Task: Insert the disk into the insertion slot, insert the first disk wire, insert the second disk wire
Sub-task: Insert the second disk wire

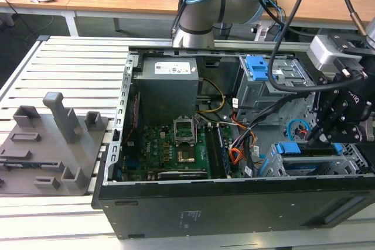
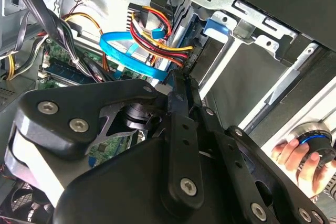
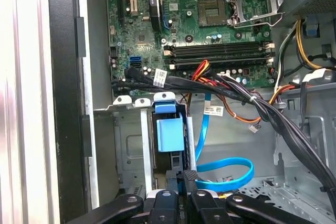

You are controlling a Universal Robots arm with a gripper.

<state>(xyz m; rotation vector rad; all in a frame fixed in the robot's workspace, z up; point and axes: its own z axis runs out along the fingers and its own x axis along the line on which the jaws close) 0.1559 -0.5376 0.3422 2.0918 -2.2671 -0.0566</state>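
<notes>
The disk (image 1: 307, 155) lies in the insertion slot (image 1: 272, 167), the low grey cage at the front of the exterior view's right. In the first wrist view its blue carrier (image 3: 170, 132) sits between the slot's metal walls (image 3: 128, 145). My gripper (image 1: 313, 140) hangs over the disk's rear end. In both wrist views the gripper (image 2: 182, 80) (image 3: 182, 176) has its fingers pressed together. A blue flat wire (image 2: 131, 56) and a red, yellow and black wire bundle (image 2: 157, 32) end right at the fingertips. Whether a connector sits between the fingers is hidden.
The taller cage with a blue latch (image 1: 258, 68) stands behind the slot. Thick black cables (image 3: 247, 100) cross above the motherboard (image 1: 176, 144). A person's hand (image 2: 294, 153) holds a round device outside the case. A grey fixture plate (image 1: 47, 144) lies on the exterior view's left.
</notes>
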